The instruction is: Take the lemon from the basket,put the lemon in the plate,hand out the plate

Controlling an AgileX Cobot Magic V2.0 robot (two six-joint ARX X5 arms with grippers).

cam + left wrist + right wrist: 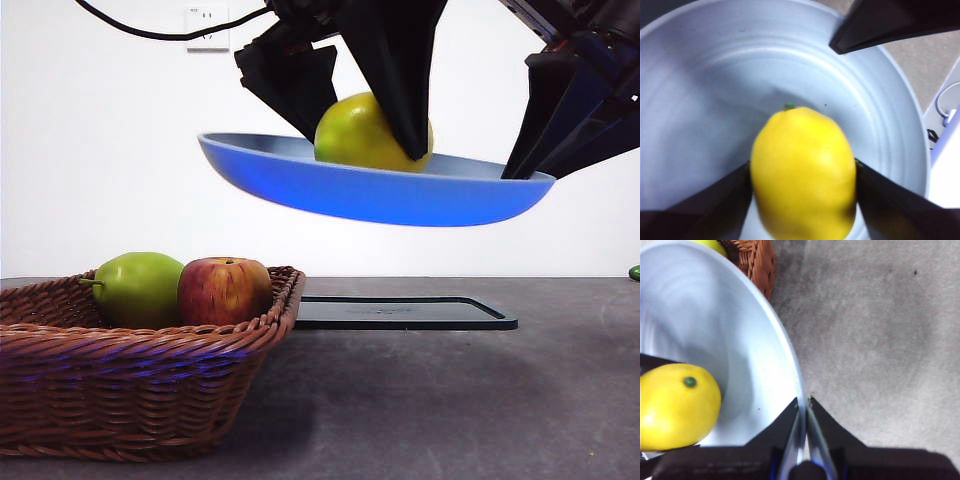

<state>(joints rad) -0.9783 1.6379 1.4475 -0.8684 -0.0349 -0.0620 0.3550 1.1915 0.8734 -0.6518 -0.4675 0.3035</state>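
From the front, my plate (380, 190) hangs above the table (480, 400), the lemon (360, 135) half hidden behind dark jaws. The basket (140, 390) is cut off at the left edge.

My left gripper (802, 175) clasps the lemon (802, 172) inside the plate (710, 100); its underside is out of frame.

My right gripper (804, 407) pinches the plate (715, 325) rim; the lemon (675, 407) is cropped.

Front camera low at desk (560, 400) height, looking level, close. Both wrist cameras look steeply down, very close. All three share plate (300, 170) and lemon (355, 135).
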